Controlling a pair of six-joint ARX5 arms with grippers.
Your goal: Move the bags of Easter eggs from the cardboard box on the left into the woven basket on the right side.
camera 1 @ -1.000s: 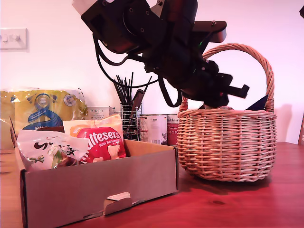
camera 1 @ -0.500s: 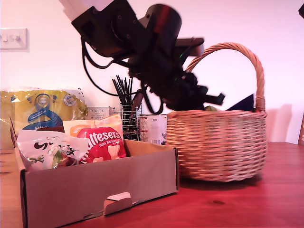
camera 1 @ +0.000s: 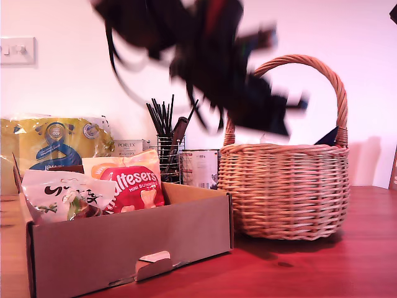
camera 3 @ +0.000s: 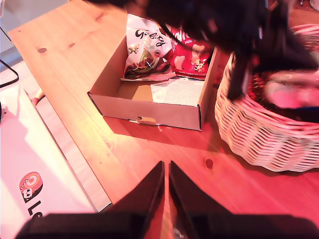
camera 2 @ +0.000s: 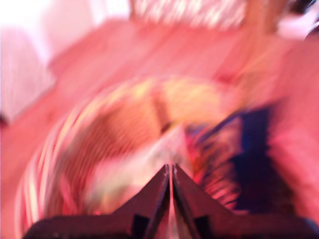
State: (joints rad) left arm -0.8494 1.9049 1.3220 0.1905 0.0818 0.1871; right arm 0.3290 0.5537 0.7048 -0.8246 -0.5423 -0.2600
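Exterior view: my first gripper (camera 1: 273, 115) is blurring above the basket (camera 1: 282, 189), a dark blue bag (camera 1: 329, 136) peeking over the rim beyond it. Below, toward the view's left, the box (camera 1: 124, 239) is holding an orange-red bag (camera 1: 133, 183) and a white bag (camera 1: 65, 197).

First wrist view (badly smeared): the jaws are sitting together over the basket (camera 2: 60, 164), nothing between them.

Second wrist view: my second gripper (camera 3: 166, 186) is hanging closed and empty, the box (camera 3: 149, 107) and basket (camera 3: 264, 134) ahead.
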